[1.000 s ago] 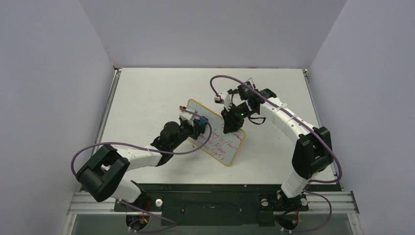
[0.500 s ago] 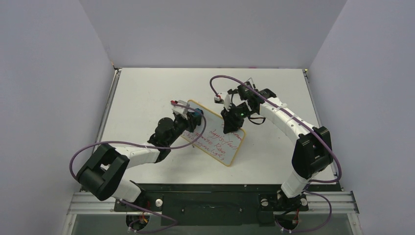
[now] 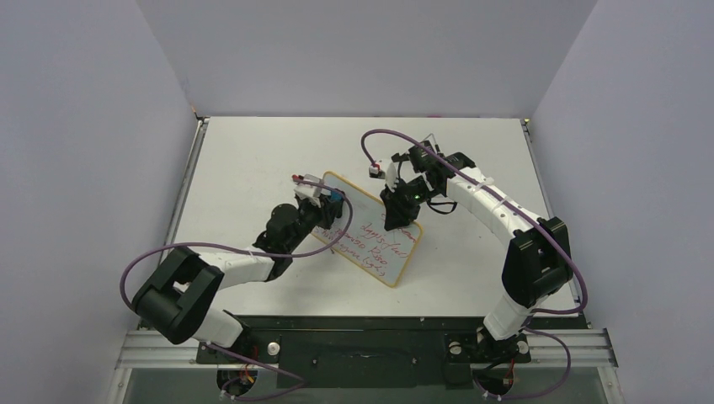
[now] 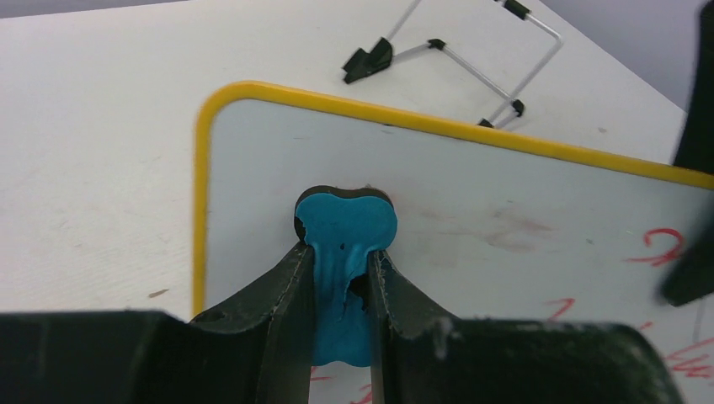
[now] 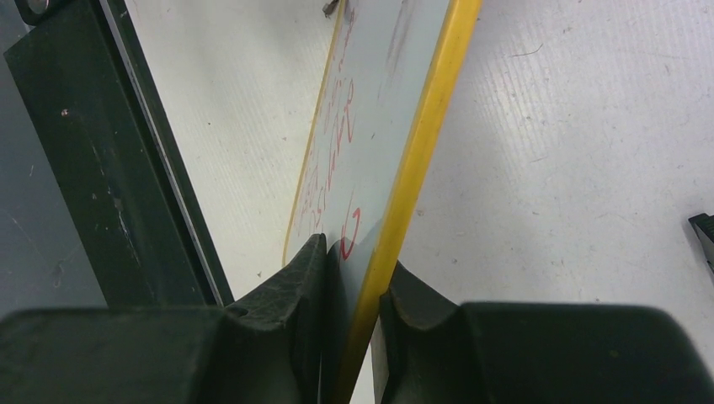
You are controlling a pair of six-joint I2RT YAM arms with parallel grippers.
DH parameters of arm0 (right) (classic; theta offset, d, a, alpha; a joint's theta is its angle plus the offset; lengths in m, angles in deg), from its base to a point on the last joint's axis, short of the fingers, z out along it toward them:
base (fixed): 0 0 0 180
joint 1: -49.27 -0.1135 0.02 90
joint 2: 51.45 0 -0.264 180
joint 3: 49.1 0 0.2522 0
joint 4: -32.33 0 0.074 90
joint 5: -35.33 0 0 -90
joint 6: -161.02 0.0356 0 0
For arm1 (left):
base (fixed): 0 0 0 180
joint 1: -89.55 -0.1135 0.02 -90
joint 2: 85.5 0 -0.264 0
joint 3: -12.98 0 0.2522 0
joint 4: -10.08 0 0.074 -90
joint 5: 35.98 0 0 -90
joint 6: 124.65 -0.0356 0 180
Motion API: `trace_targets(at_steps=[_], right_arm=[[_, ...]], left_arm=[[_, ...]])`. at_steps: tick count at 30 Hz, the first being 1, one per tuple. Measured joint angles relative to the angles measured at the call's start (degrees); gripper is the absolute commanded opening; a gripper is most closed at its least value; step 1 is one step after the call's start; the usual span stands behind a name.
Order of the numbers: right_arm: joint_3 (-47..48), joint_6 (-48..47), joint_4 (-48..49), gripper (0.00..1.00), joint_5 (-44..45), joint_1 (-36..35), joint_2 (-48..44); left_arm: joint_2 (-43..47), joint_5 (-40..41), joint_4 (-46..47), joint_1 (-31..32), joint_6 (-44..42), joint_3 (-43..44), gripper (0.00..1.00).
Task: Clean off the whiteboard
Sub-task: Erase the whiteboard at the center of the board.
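The whiteboard (image 3: 376, 238) has a yellow frame and is tilted in the middle of the table, with red writing on its lower half. My right gripper (image 3: 394, 220) is shut on its far right edge; in the right wrist view the fingers (image 5: 290, 286) pinch the whiteboard's frame (image 5: 421, 151). My left gripper (image 3: 334, 200) is shut on a blue eraser (image 4: 345, 223), which is pressed flat on the whiteboard's (image 4: 505, 177) top left corner. That part of the surface is wiped, with faint red smears.
A wire stand with black feet (image 4: 455, 59) lies on the table behind the board. Purple cables loop from both arms. The table's black front rail (image 5: 101, 168) runs below the board.
My left gripper has slid the eraser up and left a little, near the board's top left corner. The right gripper and board have stayed put.
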Motion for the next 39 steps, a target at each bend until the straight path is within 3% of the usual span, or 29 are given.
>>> trace_targets(at_steps=[10, 15, 23, 27, 32, 39], right_arm=[[0.00, 0.37, 0.07, 0.00, 0.15, 0.04, 0.24], [0.02, 0.39, 0.33, 0.00, 0.11, 0.04, 0.44], [0.00, 0.24, 0.24, 0.00, -0.20, 0.02, 0.46], [0.00, -0.04, 0.22, 0.00, -0.50, -0.20, 0.46], [0.00, -0.07, 0.02, 0.00, -0.57, -0.31, 0.46], [0.00, -0.37, 0.00, 0.00, -0.70, -0.59, 0.46]], left_arm=[[-1.62, -1.42, -1.49, 14.75, -3.17, 6.16, 0.00], [-1.79, -1.55, -1.42, 14.34, -3.34, 6.23, 0.00], [1.53, -0.81, -1.86, 3.78, -2.78, -0.17, 0.00], [2.75, -0.44, -2.99, 2.97, -3.45, -2.86, 0.00], [3.17, 1.64, -3.58, 6.12, -4.20, -4.72, 0.00], [1.84, 4.81, -3.85, 17.51, -5.05, -5.27, 0.00]])
